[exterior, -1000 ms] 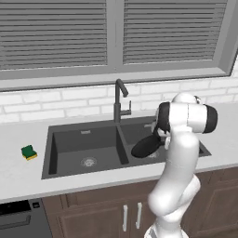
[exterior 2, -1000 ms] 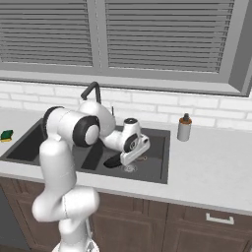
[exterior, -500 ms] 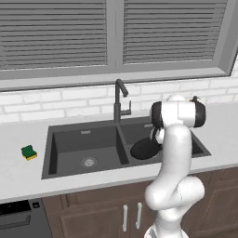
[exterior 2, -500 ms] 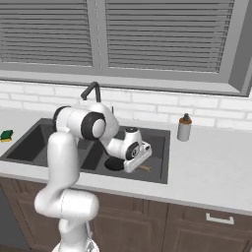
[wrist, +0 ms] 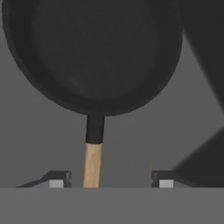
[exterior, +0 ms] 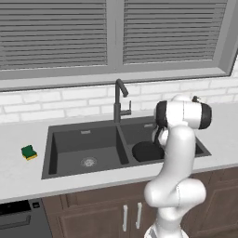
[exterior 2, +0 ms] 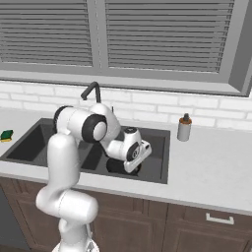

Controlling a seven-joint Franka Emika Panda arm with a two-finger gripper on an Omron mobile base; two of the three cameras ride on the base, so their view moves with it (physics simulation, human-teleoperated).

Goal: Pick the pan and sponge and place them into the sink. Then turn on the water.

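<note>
No readable text or labels.

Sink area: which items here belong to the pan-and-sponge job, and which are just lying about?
Job:
pan, in the right basin
sponge, on the counter
sink
faucet

Lying about:
soap dispenser
window blinds

Evenly and softly lit throughout, with no single bright source and no glare. Faint diffuse shading under the window sill (exterior: 116,76) and inside the sink (exterior: 83,151), the basins darker toward the near walls. Flat rendered surfaces, slightly soft and low in detail, edges a little blurred in both base views. Straight lines kept straight at the borders. Close up in the hand view, dim and grey, the black pan (wrist: 92,52) nearly featureless, with angular darker shadow at the right.
</note>
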